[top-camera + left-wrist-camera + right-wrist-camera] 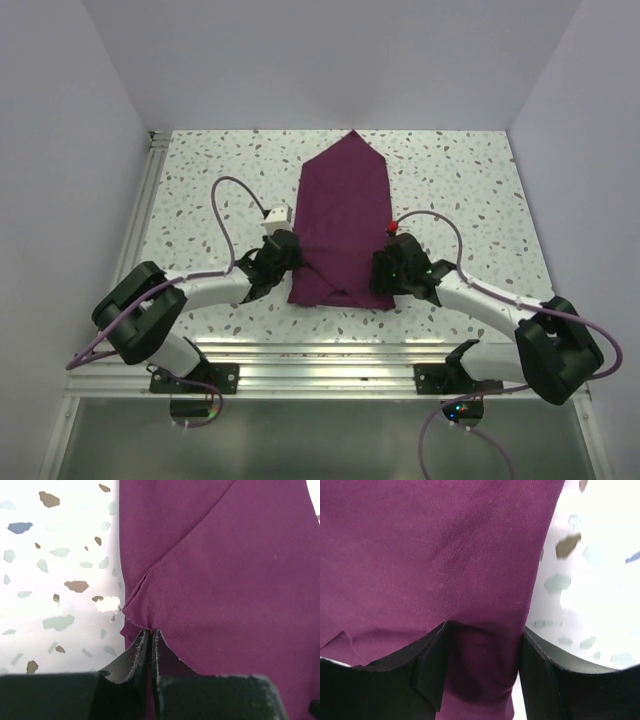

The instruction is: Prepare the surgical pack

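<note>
One surgical pack [340, 225], corners possibly hidden

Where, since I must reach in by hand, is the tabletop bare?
Bare tabletop lies left of the surgical pack and right of it, out to the table's sides. Crowded: the near end, where the left gripper pinches one side of the pack and the right gripper straddles the other.

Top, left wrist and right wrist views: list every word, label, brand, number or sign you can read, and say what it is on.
No readable text in any view.
surgical pack: plain maroon fabric, no print or tag showing.
table: speckled pattern only, no markings.
small white block at the pack's left edge: too small to tell whether it carries any label.
</note>
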`<action>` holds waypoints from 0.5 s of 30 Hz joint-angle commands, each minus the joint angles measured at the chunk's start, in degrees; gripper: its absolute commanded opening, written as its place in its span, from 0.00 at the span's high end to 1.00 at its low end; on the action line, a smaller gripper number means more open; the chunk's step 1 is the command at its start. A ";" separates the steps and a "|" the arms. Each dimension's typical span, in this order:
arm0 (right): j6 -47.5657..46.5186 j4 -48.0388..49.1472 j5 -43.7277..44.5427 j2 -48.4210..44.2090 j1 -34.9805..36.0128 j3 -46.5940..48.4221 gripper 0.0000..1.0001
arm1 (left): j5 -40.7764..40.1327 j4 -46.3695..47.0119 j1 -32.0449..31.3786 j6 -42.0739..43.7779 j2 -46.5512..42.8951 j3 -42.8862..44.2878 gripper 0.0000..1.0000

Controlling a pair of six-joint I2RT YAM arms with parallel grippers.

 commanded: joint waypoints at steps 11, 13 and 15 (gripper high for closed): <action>1.07 -12.98 4.47 -6.84 1.65 4.00 0.32 | 0.35 -16.44 -3.03 -3.49 -4.25 -3.52 0.61; -0.68 -13.86 4.65 -6.13 1.03 7.34 0.29 | -0.09 -18.73 -2.85 -3.32 -5.65 -2.11 0.54; -2.61 -14.57 2.82 -5.08 -0.63 9.37 0.27 | 0.52 -21.27 -2.07 -2.62 -7.75 -0.96 0.51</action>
